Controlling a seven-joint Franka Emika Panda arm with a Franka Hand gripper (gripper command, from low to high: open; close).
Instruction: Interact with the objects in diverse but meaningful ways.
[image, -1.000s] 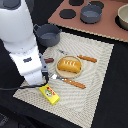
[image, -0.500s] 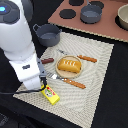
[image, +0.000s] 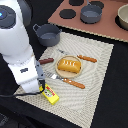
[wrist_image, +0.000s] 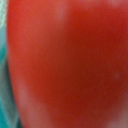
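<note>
The wrist view is filled almost wholly by the red tomato (wrist_image: 70, 65), blurred and pressed close before the camera, so it lies directly at the hand (image: 42, 86). In the exterior view the tomato cannot be made out, being hidden by the white arm, and whether the hand is apart, together or clamped on it cannot be told. The hand is seen low over the woven mat (image: 95, 75) on the dark tabletop (image: 112, 107), touching or just beside the yellow packet block (image: 50, 94). The golden bread loaf (image: 69, 64) is seen on the tan plate (image: 60, 74), near the hand, towards the exterior view's right.
</note>
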